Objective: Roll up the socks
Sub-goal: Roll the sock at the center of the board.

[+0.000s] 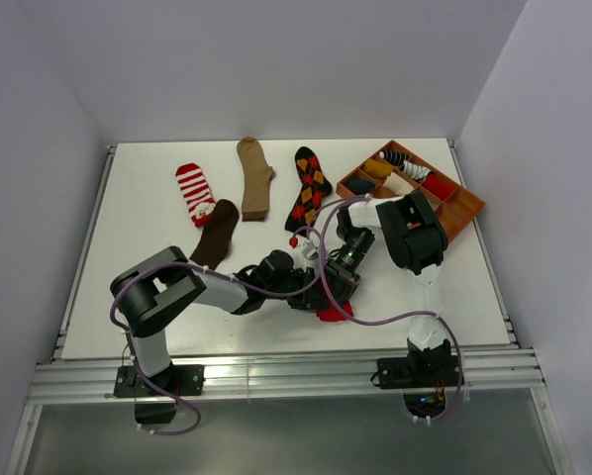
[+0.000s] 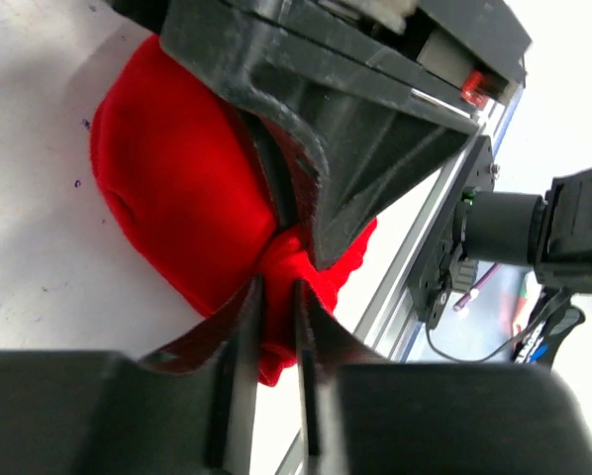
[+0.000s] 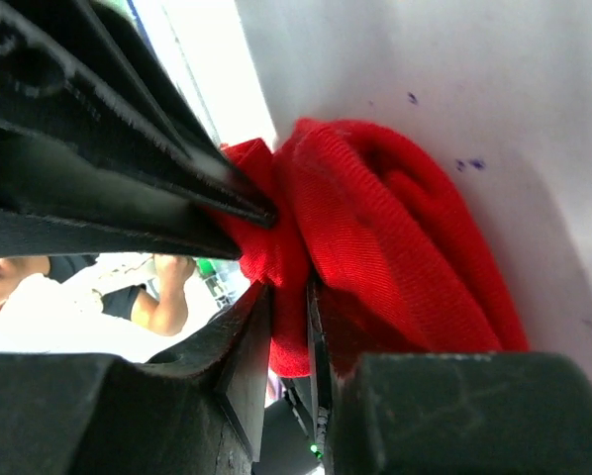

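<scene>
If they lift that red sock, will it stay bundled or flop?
Probably floppy: the red sock bunches into soft folds where the left hand and right hand pinch it. Likely light, being thin knit. The loose bundle may unravel once released.

The red sock point(image 1: 336, 314) lies mostly hidden beneath the right arm point(image 1: 344, 279) (top view).

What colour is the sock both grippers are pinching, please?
Red sock; left wrist view shows it best.

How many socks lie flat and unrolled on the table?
4: striped sock back left, brown sock nearer, tan sock back centre, argyle sock left of the tray. More may be hidden.
</scene>
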Available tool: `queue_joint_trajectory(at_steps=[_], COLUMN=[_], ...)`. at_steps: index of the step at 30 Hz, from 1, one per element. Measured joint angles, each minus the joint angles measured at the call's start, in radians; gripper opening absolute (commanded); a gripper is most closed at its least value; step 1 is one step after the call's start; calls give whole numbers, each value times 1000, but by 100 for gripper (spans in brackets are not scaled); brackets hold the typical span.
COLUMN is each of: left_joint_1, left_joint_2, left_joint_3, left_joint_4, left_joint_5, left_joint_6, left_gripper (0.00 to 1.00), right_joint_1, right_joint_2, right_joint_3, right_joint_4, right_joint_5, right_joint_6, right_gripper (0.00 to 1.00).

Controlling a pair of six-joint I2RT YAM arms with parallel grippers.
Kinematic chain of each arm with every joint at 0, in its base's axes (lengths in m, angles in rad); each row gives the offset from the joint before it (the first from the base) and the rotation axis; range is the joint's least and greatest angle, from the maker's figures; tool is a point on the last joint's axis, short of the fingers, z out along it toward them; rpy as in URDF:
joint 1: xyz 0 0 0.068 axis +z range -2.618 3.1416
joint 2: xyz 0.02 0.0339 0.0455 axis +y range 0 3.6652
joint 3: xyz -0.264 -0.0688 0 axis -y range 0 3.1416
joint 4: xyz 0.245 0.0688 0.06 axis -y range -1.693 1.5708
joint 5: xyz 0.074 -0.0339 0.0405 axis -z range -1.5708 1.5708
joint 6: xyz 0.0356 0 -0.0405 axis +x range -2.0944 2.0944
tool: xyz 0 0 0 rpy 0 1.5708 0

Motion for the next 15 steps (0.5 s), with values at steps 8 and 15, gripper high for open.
queue_joint_trajectory(at_steps=[8,15], left_joint_1=[-6,-6], left_joint_2=[24,50], left_joint_3=[71,106], left_joint_4=[-115,-161], left_joint_5=[-15,-7], left_joint_6=[-55,-107], left_gripper=[0,0], right_joint_1=[-3,-5], right_joint_2=[-36,-77], right_joint_3=[-19,-45], right_joint_4=[42,79], right_joint_5=[40,64], right_joint_6=[47,74], right_gripper=[31,35])
